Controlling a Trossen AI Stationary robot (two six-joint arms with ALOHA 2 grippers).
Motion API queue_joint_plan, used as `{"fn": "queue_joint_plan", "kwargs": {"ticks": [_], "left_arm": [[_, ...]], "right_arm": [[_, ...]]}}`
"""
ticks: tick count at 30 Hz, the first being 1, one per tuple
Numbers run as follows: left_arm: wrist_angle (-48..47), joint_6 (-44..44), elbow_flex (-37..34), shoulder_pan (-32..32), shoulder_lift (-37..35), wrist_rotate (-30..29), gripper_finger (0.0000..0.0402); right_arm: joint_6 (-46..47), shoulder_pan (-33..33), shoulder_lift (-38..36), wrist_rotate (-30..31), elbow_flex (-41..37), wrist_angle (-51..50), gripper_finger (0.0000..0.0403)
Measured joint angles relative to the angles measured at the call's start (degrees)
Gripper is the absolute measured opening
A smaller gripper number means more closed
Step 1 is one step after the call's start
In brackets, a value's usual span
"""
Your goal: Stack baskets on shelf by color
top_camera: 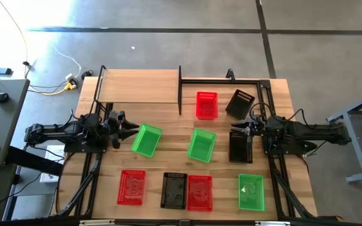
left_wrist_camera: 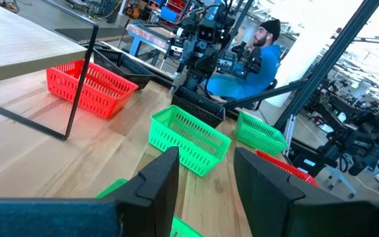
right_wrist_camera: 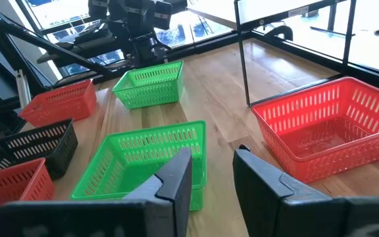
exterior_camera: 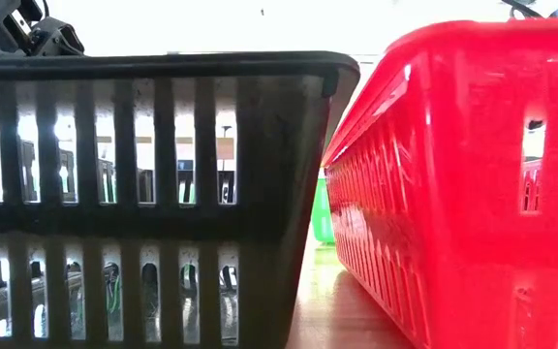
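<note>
Nine mesh baskets lie on the table in the high view. A red one [top_camera: 207,105] and a tilted black one [top_camera: 240,103] are near the far edge. Two green ones [top_camera: 146,140] [top_camera: 202,145] and a black one [top_camera: 240,147] lie mid-table. Red [top_camera: 131,187], black [top_camera: 174,190], red [top_camera: 199,192] and green [top_camera: 251,191] line the near edge. The shelf [top_camera: 137,85] stands at far left with nothing on it. My left gripper [top_camera: 132,129] [left_wrist_camera: 206,178] is open over the left green basket's end [left_wrist_camera: 114,189]. My right gripper [top_camera: 236,130] [right_wrist_camera: 212,171] is open beside the mid-table black basket and faces the middle green basket [right_wrist_camera: 143,161].
Thin black frame posts [top_camera: 180,91] rise at the shelf's right end and along the far right edge [top_camera: 256,81]. In the low view the near black basket [exterior_camera: 143,194] and the near red one [exterior_camera: 453,194] fill the picture. A person in blue [left_wrist_camera: 255,56] sits beyond the table.
</note>
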Motion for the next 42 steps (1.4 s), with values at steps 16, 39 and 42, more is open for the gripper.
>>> {"fn": "queue_joint_plan", "kwargs": {"ticks": [16, 39, 42], "left_arm": [[0.0, 0.0, 0.0, 0.0, 0.0, 0.0, 0.0135], [0.0, 0.0, 0.0, 0.0, 0.0, 0.0, 0.0135], [0.0, 0.0, 0.0, 0.0, 0.0, 0.0, 0.0135]], "right_arm": [[0.0, 0.0, 0.0, 0.0, 0.0, 0.0, 0.0099], [5.8, 0.0, 0.0, -0.3, 0.0, 2.8, 0.0099], [10.4, 0.0, 0.0, -0.4, 0.0, 5.9, 0.0099]]}}
